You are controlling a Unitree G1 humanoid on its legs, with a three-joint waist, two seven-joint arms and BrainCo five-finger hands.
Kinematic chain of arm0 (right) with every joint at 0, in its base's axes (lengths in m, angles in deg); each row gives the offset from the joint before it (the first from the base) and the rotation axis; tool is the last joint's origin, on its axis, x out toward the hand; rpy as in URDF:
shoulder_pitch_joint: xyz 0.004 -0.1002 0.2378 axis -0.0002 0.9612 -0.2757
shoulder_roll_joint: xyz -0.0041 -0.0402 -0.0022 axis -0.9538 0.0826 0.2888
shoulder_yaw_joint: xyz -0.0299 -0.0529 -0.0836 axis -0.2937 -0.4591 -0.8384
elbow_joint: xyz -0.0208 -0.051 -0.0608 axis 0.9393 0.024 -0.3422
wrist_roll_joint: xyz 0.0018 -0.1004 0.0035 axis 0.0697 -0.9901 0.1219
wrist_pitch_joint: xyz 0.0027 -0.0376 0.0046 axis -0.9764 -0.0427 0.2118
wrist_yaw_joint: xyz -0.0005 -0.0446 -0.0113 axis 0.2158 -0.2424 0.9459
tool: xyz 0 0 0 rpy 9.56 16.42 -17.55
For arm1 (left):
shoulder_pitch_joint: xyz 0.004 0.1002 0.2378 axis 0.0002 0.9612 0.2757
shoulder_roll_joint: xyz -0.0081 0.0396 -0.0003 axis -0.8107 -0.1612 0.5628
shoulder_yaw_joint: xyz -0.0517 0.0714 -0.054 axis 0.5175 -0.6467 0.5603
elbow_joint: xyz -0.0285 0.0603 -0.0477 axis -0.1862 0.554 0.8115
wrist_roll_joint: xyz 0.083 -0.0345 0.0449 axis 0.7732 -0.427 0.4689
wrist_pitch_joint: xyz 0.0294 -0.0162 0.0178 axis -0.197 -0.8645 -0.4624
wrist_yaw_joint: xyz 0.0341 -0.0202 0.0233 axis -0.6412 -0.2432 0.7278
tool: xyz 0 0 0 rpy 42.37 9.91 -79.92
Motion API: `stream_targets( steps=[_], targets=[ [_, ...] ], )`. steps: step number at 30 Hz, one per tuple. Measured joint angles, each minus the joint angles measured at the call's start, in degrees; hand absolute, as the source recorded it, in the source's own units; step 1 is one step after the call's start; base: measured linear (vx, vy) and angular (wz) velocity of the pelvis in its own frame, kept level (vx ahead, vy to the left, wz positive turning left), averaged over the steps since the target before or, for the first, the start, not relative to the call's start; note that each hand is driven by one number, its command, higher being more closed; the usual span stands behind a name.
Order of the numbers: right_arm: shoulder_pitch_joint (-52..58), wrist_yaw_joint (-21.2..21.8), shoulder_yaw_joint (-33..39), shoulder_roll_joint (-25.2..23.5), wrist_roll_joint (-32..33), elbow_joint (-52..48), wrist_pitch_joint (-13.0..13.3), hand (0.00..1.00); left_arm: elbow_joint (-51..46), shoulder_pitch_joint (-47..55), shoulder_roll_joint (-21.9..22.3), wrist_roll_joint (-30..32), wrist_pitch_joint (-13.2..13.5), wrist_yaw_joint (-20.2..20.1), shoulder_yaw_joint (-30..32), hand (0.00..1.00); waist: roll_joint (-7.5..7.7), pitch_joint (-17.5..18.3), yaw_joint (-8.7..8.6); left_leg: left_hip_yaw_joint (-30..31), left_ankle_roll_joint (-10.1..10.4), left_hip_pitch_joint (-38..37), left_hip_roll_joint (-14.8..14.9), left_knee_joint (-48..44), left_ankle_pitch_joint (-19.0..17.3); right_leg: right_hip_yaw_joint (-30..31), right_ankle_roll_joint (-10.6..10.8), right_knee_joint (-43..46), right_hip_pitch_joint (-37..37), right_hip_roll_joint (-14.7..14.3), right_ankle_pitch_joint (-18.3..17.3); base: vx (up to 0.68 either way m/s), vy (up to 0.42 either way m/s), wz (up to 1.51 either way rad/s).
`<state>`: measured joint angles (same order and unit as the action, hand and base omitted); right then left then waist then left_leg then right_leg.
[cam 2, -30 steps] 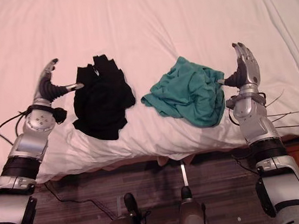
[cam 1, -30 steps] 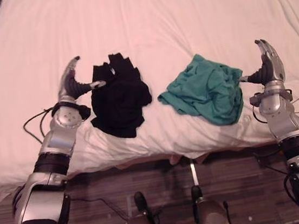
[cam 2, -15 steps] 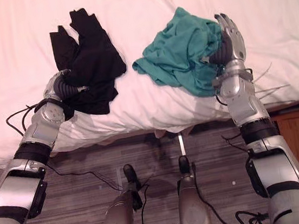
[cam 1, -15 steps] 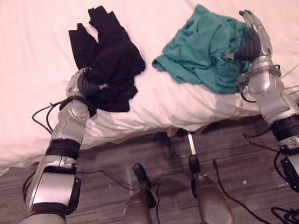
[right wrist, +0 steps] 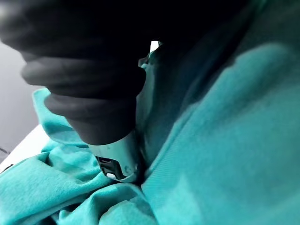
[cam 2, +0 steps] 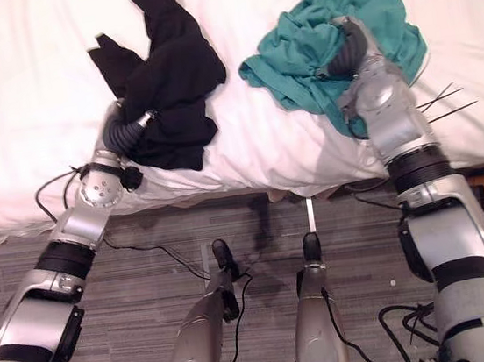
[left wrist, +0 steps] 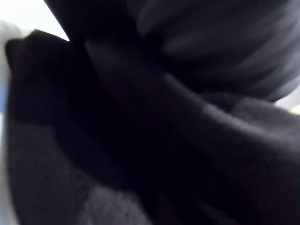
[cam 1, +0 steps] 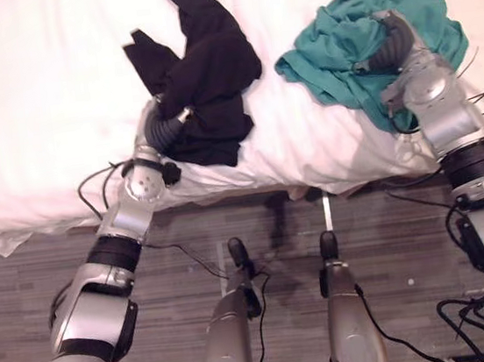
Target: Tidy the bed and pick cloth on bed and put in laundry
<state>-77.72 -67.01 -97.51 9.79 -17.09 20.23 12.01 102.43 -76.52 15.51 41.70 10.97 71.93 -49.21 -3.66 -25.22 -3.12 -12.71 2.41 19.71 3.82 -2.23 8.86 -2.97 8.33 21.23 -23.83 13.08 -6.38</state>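
Black cloth (cam 1: pixel 211 70) swallows left robot hand (cam 1: pixel 163 130), bunched teal cloth (cam 1: pixel 331 46) right robot hand (cam 1: pixel 387 46); grips unclear.

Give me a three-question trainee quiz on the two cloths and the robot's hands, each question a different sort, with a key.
1. True or false: the black cloth lies on top of the teal cloth.
2. Multiple choice: the left hand is at A) the black cloth, B) the teal cloth, C) bare sheet away from both cloths.
3. Fill the blank: the right hand is pushed into the ___ cloth on the bed.
Key: 1 false, they lie apart; 2 A; 3 teal.
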Motion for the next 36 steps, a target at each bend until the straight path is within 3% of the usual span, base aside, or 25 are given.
stream_targets(
  steps=[4, 7, 8, 10, 14, 15, 16, 17, 18, 19, 20, 21, 22, 24, 26, 27, 28, 29, 31, 34, 36],
  targets=[
    [5.9, 3.5, 4.5, -0.4, 9.0, 3.9, 5.4, 1.00, -3.5, 8.0, 3.2, -10.1, 2.4, -3.8, 0.7, 1.00, 0.07, 0.0, 0.77, 0.3, 0.0, -3.8, 0.2, 0.3, 0.0, -2.0, -0.7, 0.2, 4.7, -0.1, -1.8, 0.07, -0.066, 0.17],
    [19.9, 5.7, 11.9, -5.7, 22.1, -2.2, 12.9, 1.00, -8.7, 21.3, 8.7, -22.1, 2.6, -8.4, 5.9, 1.00, 0.16, 0.1, 0.53, 0.9, 0.6, -7.8, 0.8, 0.2, -0.4, -3.2, -1.1, -1.6, 10.2, -1.1, -2.1, 0.07, -0.072, 0.01],
    [22.8, 5.9, 12.3, -6.8, 23.4, -3.8, 13.9, 1.00, -9.0, 23.4, 10.1, -23.6, 2.5, -8.6, 6.8, 1.00, 0.18, 0.1, 0.59, 1.0, 1.0, -8.7, 1.0, 0.2, -0.7, -3.2, -1.2, -1.8, 11.1, -1.3, -2.1, 0.08, -0.098, -0.10],
    [35.4, 7.1, 12.7, -14.0, 25.7, -10.3, 18.8, 1.00, -9.8, 32.0, 15.9, -28.9, 2.1, -7.8, 9.0, 1.00, 0.67, 2.4, 0.67, 1.6, 1.8, -10.6, 1.6, 0.2, -1.4, -3.7, -1.8, -2.9, 13.7, -2.0, -2.7, 0.06, -0.080, -0.06],
    [50.5, 8.6, 9.2, -22.0, 24.2, -13.9, 24.6, 1.00, -9.9, 40.4, 20.8, -35.7, 2.3, -4.6, 9.0, 1.00, 1.04, 6.1, 0.80, 5.7, 2.3, -10.6, 1.7, 0.7, -2.0, -9.0, -1.8, -2.1, 16.1, -1.9, -5.7, 0.04, -0.067, 0.48],
    [51.9, 8.6, 8.3, -22.7, 24.0, -13.9, 24.9, 1.00, -9.9, 41.0, 21.1, -36.5, 2.3, -4.4, 9.0, 1.00, 1.21, 6.3, 0.92, 6.4, 2.3, -10.6, 1.6, 0.9, -2.0, -10.5, -1.9, -1.7, 16.7, -1.6, -6.3, -0.03, -0.033, 0.99],
    [54.5, 8.5, 6.2, -23.9, 23.5, -13.9, 24.8, 1.00, -9.8, 42.4, 21.6, -37.9, 2.5, -4.5, 9.0, 1.00, 1.51, 6.9, 1.32, 6.3, 1.0, -10.0, 1.2, 1.9, -2.9, -13.7, -1.9, -0.9, 17.8, -0.8, -7.1, -0.06, -0.040, 1.48],
    [57.7, 8.3, 3.7, -25.4, 21.9, -13.8, 24.6, 1.00, -9.4, 43.9, 22.3, -38.8, 2.5, -4.7, 9.1, 1.00, 1.76, 7.9, 1.30, 3.6, -4.3, -9.2, 1.5, 2.3, -5.5, -19.6, -1.9, -1.5, 20.3, 0.5, -7.4, 0.00, -0.043, 2.51],
    [60.3, 8.1, 1.6, -27.0, 20.0, -14.1, 24.4, 1.00, -8.2, 44.4, 23.1, -39.1, 2.6, -5.1, 9.2, 1.00, 2.63, 8.4, 1.31, -3.0, -8.6, -8.4, 1.5, 0.2, -8.5, -27.2, -1.8, -3.6, 24.1, 2.4, -7.0, 0.03, -0.037, 2.59],
    [60.9, 8.1, 0.7, -27.3, 19.2, -14.1, 24.2, 1.00, -7.5, 44.4, 23.7, -39.1, 2.7, -5.1, 9.4, 1.00, 2.74, 8.6, 1.38, -7.1, -8.6, -7.4, 1.9, -2.4, -8.3, -29.8, -1.7, -3.4, 25.4, 3.1, -7.1, 0.18, -0.012, 2.98],
    [61.3, 8.0, -1.4, -27.2, 17.4, -14.0, 23.5, 1.00, -6.2, 45.8, 24.9, -38.9, 2.7, -5.0, 9.6, 1.00, 0.62, 9.8, 2.12, -17.1, -12.0, -6.4, 3.9, -9.2, -3.9, -36.3, -1.9, -0.4, 28.0, 3.2, -7.3, 0.19, 0.046, 2.95],
    [61.3, 7.4, -2.0, -27.3, 16.7, -14.0, 22.9, 1.00, -5.1, 46.4, 25.8, -38.2, 2.6, -4.5, 9.5, 1.00, -0.34, 10.4, 2.06, -19.9, -12.3, -6.6, 4.0, -9.6, -4.4, -39.5, -2.9, 6.2, 28.6, 4.6, -9.7, 0.20, 0.065, 3.35],
    [60.7, 7.0, -2.0, -28.1, 15.8, -13.6, 22.9, 1.00, -4.6, 46.7, 25.7, -37.9, 2.8, -3.8, 10.1, 1.00, 0.12, 10.5, 2.87, -18.6, -12.3, -6.4, 2.7, -9.6, -4.4, -39.5, -2.2, 6.6, 28.7, 4.3, -12.7, 0.07, 0.060, 2.57],
    [58.7, 5.5, -2.1, -29.2, 15.2, -13.0, 22.9, 1.00, -2.1, 46.7, 25.6, -37.2, 2.6, -2.2, 12.1, 1.00, 1.68, 10.5, 4.04, -15.4, -12.5, -6.6, -1.1, -9.9, -4.8, -41.2, -1.6, 5.6, 30.5, 5.8, -14.2, 0.03, -0.012, 2.32],
    [57.7, 3.9, -2.2, -28.6, 15.2, -12.5, 22.9, 1.00, -1.6, 49.0, 25.1, -37.0, 2.2, -1.8, 12.8, 1.00, 1.50, 10.7, 5.42, -15.3, -11.7, -7.8, -2.0, -10.8, -8.5, -44.5, -1.9, 10.9, 33.5, 6.9, -14.6, 0.03, 0.039, 1.76],
    [57.8, 2.6, -2.0, -28.6, 15.3, -12.3, 22.9, 1.00, -1.3, 50.3, 24.4, -36.5, 1.7, -1.9, 13.2, 1.00, 2.43, 11.0, 6.27, -13.1, -11.0, -8.3, -4.0, -10.7, -9.6, -43.6, -5.8, 17.4, 33.3, 9.1, -15.2, 0.00, 0.057, 1.45],
    [59.1, 0.8, -1.7, -28.4, 15.5, -12.3, 22.9, 1.00, -0.8, 51.8, 23.5, -35.3, 0.6, -2.1, 13.4, 1.00, 3.27, 11.1, 5.77, -8.1, -11.1, -9.1, -6.0, -10.1, -9.6, -36.5, -15.2, 28.0, 29.0, 10.7, -12.0, 0.01, 0.036, 1.59],
    [59.9, 0.2, -1.2, -28.5, 15.6, -12.3, 22.9, 1.00, -0.6, 52.0, 23.5, -34.9, 0.3, -2.2, 13.3, 1.00, 3.43, 11.2, 5.41, -6.3, -11.0, -9.3, -6.5, -9.7, -9.4, -32.1, -15.0, 30.0, 27.1, 9.3, -12.1, 0.09, -0.011, 2.01],
    [64.4, -2.7, 0.5, -30.3, 17.7, -12.4, 22.9, 1.00, 0.4, 51.7, 21.8, -34.4, -0.5, -4.0, 13.0, 1.00, 4.45, 11.2, 3.37, 1.4, -9.9, -13.3, -9.2, -3.7, -8.6, -16.1, -8.4, 27.2, 21.3, 0.6, -15.7, 0.15, -0.050, 2.13],
    [68.2, -4.2, 2.0, -31.3, 18.2, -12.5, 23.0, 1.00, 0.5, 51.5, 21.4, -33.8, -0.6, -5.0, 12.6, 1.00, 5.33, 11.8, 1.55, 4.2, -8.7, -16.2, -11.0, -0.4, -7.3, -7.7, -6.3, 19.3, 17.8, -2.4, -16.1, 0.13, -0.090, 1.87],
    [68.7, -5.3, 4.6, -32.5, 19.4, -12.5, 23.5, 1.00, 1.4, 50.9, 21.3, -33.9, -0.6, -6.8, 11.0, 1.00, 5.75, 12.1, 0.97, 5.8, -6.9, -17.5, -12.4, 1.2, -5.8, -0.9, -3.2, 7.1, 15.5, -3.8, -12.7, 0.09, -0.105, 1.51]
  ],
)
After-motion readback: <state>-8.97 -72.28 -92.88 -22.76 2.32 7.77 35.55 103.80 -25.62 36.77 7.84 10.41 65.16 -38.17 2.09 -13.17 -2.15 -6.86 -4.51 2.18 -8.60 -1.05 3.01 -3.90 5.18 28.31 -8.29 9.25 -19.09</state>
